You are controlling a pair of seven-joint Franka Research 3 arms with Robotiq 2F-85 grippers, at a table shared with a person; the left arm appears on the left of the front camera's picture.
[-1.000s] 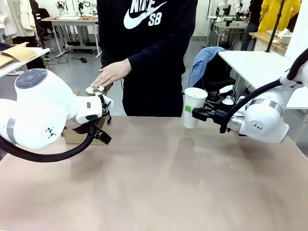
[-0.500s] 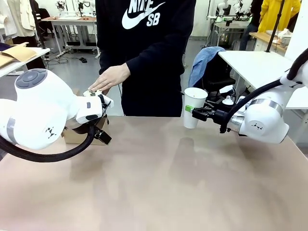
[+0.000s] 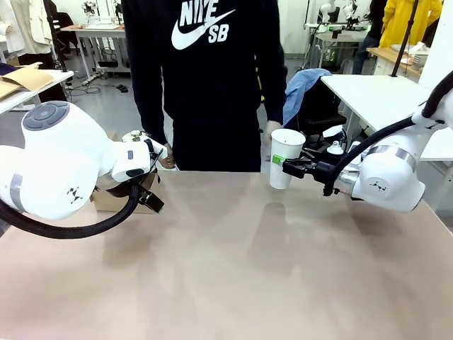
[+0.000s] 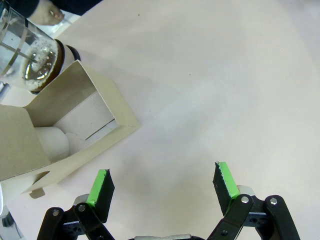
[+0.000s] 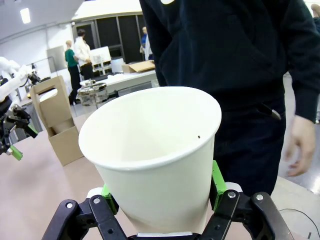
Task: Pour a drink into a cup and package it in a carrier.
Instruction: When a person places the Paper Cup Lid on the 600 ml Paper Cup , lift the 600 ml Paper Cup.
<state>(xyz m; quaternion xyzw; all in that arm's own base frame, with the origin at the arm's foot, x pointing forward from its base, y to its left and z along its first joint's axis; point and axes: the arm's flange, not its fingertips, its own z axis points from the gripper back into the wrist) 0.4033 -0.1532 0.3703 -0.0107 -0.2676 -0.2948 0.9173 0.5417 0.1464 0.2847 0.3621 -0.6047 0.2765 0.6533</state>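
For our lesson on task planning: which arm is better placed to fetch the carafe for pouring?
Left: its open left pincer hovers near the carafe and carrier; the right pincer is shut on the cup.

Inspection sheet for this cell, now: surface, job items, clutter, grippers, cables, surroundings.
Surface: beige table, bare in the middle.
Job's things: white cup held upright, no liquid seen inside; cardboard carrier on the table's left; glass carafe beside it.
Clutter: nothing seen.
Grippers: left gripper open over the table near the carrier; right gripper shut on the cup.
Cables: black hose along each arm.
Surroundings: person standing at far side; other tables behind.
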